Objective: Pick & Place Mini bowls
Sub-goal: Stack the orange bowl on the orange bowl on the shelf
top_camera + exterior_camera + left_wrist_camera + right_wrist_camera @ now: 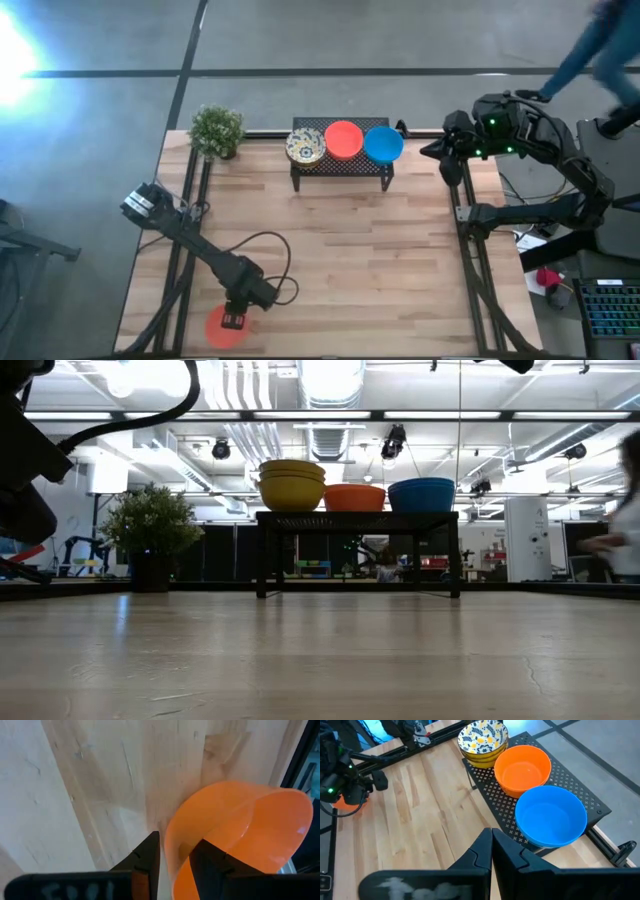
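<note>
An orange-red mini bowl (218, 330) is at the table's near left corner, with my left gripper (234, 320) part open around its wall. More mini bowls rest on the black mesh rack (340, 168) at the far middle: a stack of patterned cream ones (305, 148), an orange-red one (343, 139) and a stack of blue ones (383, 144). My right gripper (491, 845) is shut on nothing and hangs raised off the table's far right. My left gripper has the orange-red bowl's wall just below the rim (175, 855) between its fingers, one finger (147, 857) outside and the other (212, 862) inside. The fingers slant down from above. Whether the bowl's underside touches the table, I cannot tell.
A small potted plant (216, 130) stands at the far left corner beside the rack. My left arm's cable (272, 250) loops over the middle of the table. A person (600, 45) moves beyond the far right corner. Bare wood (380, 270) lies between rack and near edge.
</note>
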Robot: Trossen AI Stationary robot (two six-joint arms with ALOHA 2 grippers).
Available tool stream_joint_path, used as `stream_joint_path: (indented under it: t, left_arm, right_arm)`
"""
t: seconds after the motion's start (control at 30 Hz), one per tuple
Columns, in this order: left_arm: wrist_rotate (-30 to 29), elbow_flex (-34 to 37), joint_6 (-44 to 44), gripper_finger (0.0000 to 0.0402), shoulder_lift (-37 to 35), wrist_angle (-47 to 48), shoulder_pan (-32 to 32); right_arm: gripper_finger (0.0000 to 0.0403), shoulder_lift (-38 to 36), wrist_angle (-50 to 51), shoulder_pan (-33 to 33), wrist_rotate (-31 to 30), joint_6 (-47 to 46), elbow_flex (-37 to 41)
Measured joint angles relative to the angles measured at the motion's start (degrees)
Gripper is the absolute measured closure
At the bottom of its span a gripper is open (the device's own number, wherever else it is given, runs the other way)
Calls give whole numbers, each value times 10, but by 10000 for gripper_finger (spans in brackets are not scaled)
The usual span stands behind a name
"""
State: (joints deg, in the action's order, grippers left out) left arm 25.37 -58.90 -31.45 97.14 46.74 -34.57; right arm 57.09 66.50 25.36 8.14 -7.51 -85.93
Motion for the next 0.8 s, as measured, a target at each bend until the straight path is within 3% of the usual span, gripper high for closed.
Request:
stream_joint_path:
  t: [0.23,0.47,0.8]
  left_arm:
    - [0,2,-2,314,0,-7,0]
    - [7,2,-7,393,0,-13,0]
    - [9,-17,-29,400,-28,-27,8]
  right_arm:
    - [394,-1,0,0,0,-3,0]
    - [394,-1,0,0,0,-4,0]
    - [394,-3,-14,0,0,-14,0]
